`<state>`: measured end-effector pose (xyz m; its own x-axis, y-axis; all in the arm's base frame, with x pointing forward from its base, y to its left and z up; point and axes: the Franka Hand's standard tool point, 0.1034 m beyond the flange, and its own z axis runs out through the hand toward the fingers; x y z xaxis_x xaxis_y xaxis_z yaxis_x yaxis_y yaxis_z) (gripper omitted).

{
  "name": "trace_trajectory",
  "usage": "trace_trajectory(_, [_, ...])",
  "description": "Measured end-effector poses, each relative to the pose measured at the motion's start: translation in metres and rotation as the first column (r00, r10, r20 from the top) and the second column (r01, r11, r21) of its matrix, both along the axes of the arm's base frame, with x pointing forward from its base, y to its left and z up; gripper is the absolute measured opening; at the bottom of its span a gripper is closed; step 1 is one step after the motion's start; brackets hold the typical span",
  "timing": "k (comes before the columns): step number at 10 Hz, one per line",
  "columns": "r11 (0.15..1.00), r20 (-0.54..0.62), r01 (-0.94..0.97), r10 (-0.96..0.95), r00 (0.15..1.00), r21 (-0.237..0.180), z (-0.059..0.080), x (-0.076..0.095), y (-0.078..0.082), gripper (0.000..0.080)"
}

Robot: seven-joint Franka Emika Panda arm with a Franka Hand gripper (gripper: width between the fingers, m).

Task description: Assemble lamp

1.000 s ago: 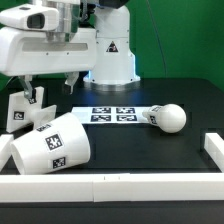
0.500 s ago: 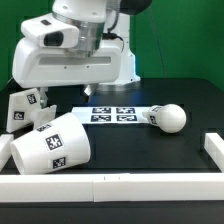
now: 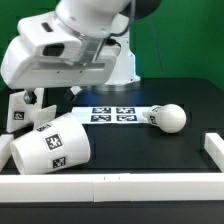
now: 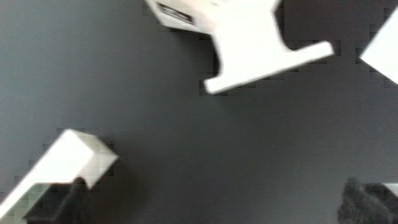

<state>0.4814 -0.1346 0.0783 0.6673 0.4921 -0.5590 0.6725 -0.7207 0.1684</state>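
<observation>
The wedge-like white base stands at the exterior view's left, with tags on its faces. My gripper hangs just above and beside it, open and empty. In the wrist view the base lies ahead of the gripper, whose dark fingertips stand far apart with bare table between them. The large tapered shade lies on its side at the front left. The round-headed bulb lies at the right, with its ribbed neck pointing left.
The marker board lies flat in the middle of the black table. A low white wall runs along the front, with another piece at the right. A white bar lies near one fingertip.
The arm has tilted and swung its wrist round, and the big white hand now leans over the left side. The base, shade and bulb have not moved.
</observation>
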Motion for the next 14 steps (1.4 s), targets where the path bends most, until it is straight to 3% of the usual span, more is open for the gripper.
trace_trajectory(1, [0.999, -0.052, 0.019, -0.020, 0.998, -0.027, -0.001, -0.009, 0.001, 0.0698])
trace_trajectory(4, [0.990, -0.197, 0.021, -0.048, 0.979, -0.137, -0.007, -0.009, 0.006, 0.0698])
trace_trajectory(6, [0.979, -0.302, -0.009, -0.054, 0.952, -0.204, -0.018, -0.027, 0.004, 0.0698])
trace_trajectory(8, [0.980, -0.340, -0.031, -0.038, 0.940, -0.196, -0.026, -0.041, 0.000, 0.0698])
trace_trajectory(12, [0.981, -0.334, -0.043, -0.024, 0.942, -0.191, -0.029, -0.040, 0.001, 0.0698])
trace_trajectory(14, [0.982, -0.343, -0.128, 0.072, 0.936, -0.142, -0.048, -0.060, -0.003, 0.0698])
